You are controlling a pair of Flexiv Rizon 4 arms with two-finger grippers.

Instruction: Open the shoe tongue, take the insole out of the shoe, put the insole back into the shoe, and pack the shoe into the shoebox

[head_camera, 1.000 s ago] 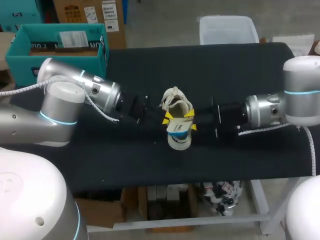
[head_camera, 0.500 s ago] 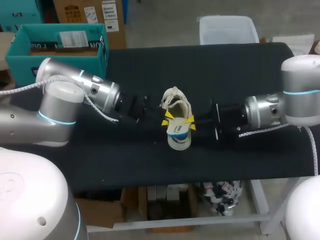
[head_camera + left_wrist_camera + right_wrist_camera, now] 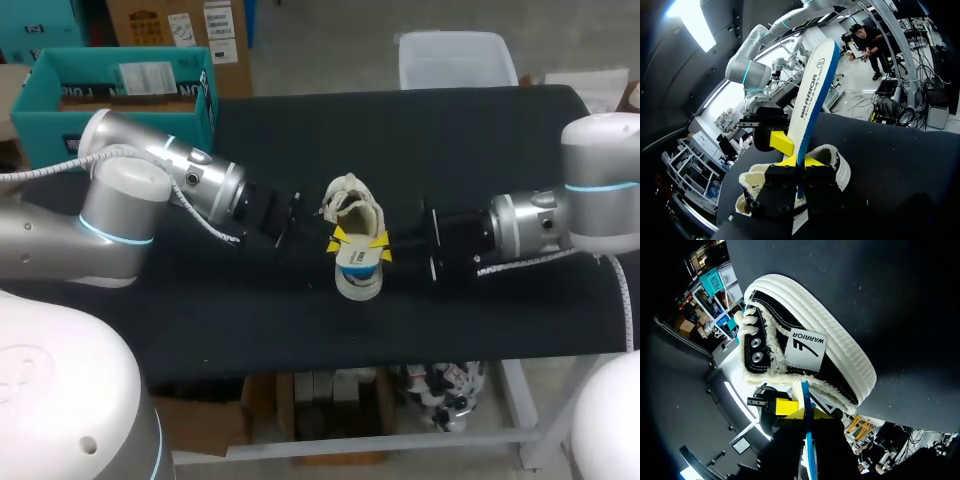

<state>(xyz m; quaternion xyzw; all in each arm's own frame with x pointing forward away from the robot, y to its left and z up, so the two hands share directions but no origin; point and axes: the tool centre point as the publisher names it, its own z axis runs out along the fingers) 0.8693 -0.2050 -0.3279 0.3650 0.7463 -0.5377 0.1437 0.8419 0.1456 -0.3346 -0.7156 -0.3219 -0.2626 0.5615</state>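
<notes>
My left gripper [image 3: 801, 161] was closed tight on the insole [image 3: 815, 90], which stood on edge between its fingers and rose ahead of them. My right gripper [image 3: 806, 414] pinched the same insole from the opposite side, tips almost meeting my left's. The shoe [image 3: 352, 205] lay mid-table [image 3: 480, 130], between both grippers, well apart from the teal shoebox [image 3: 120, 110] at the far left corner.

table [image 3: 480, 150] — black top | shoe [image 3: 351, 207] — lying mid-table
</notes>
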